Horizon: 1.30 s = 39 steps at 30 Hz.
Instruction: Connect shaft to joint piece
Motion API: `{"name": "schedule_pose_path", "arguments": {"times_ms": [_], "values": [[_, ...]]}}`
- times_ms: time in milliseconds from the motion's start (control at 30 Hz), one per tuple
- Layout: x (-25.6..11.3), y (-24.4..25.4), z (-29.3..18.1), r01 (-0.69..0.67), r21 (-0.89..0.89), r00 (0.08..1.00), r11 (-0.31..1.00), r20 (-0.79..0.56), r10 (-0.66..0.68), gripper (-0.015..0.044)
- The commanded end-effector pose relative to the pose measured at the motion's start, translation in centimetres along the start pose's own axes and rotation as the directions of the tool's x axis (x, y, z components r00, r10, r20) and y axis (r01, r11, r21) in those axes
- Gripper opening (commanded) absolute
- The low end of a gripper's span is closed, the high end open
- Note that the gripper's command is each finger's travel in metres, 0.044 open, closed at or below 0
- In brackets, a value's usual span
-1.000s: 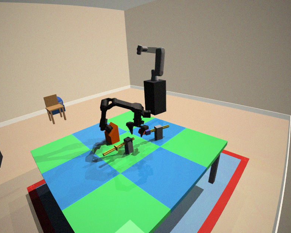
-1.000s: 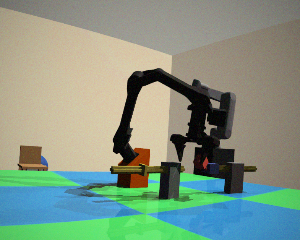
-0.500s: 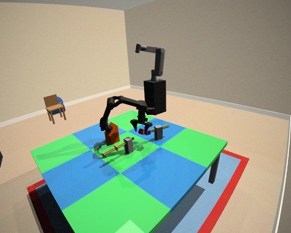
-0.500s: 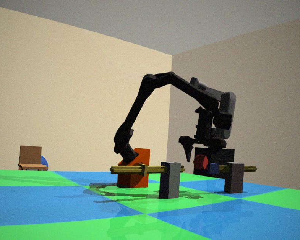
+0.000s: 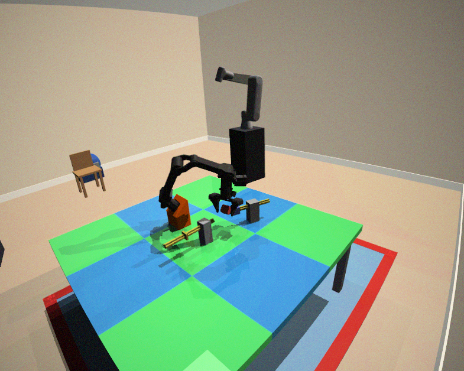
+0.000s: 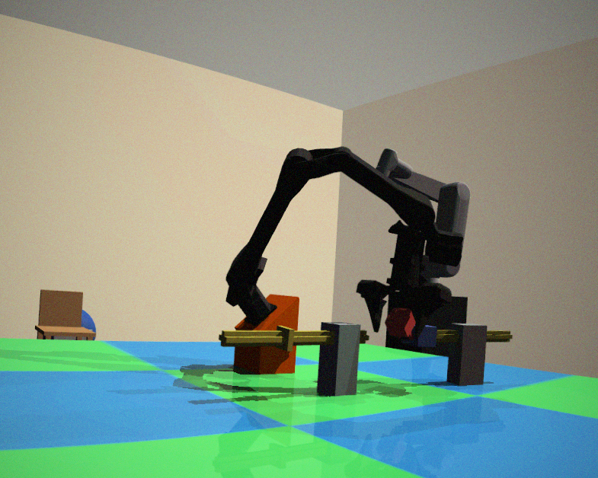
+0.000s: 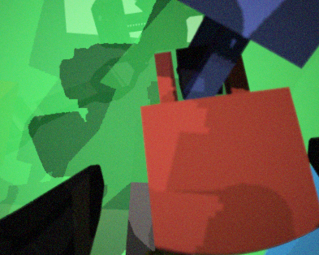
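The red joint piece [image 5: 226, 209] [image 6: 399, 323] [image 7: 233, 154] hangs on the blue hinge part [image 5: 236, 210] [image 6: 426, 335] [image 7: 273, 20] at the end of the first yellow shaft [image 5: 265, 201] [image 6: 499, 336], held by its grey block [image 5: 253, 212] [image 6: 466, 355]. My gripper [image 5: 226, 213] [image 6: 402, 332] [image 7: 204, 162] is open, pointing down, its fingers on either side of the red piece with nothing gripped. The second yellow shaft [image 5: 175, 240] [image 6: 257, 337] runs through its block [image 5: 205, 232] [image 6: 339, 361] [image 7: 139, 203], apart from the red piece. The direction of the opening is not clear.
The orange arm base [image 5: 179, 213] [image 6: 266, 355] stands behind the second shaft. A collar [image 5: 185, 235] [image 6: 287, 338] sits on that shaft. Behind the table, another grey arm stands on a black pedestal [image 5: 246, 153]. A chair [image 5: 86, 169] is farther back.
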State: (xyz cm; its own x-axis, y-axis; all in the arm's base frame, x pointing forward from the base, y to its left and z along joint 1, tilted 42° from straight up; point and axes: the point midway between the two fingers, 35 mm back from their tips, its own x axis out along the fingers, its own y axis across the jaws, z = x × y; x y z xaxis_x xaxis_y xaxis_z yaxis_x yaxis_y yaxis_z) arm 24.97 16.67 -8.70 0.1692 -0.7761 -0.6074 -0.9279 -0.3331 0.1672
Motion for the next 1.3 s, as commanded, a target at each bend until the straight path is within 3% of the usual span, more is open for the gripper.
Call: {"name": "schedule_pose_path", "arguments": {"times_ms": [0, 100, 433, 1267], "values": [[0.61, -0.01, -0.05, 0.003, -0.007, 1.0, 1.0, -0.004, -0.003, 0.044], [0.85, -0.01, -0.05, 0.003, -0.007, 1.0, 1.0, -0.005, -0.003, 0.044], [0.85, -0.01, -0.05, 0.003, -0.007, 1.0, 1.0, -0.005, -0.003, 0.0182], [0.85, -0.01, -0.05, 0.003, -0.007, 1.0, 1.0, -0.005, -0.003, 0.0182]]}}
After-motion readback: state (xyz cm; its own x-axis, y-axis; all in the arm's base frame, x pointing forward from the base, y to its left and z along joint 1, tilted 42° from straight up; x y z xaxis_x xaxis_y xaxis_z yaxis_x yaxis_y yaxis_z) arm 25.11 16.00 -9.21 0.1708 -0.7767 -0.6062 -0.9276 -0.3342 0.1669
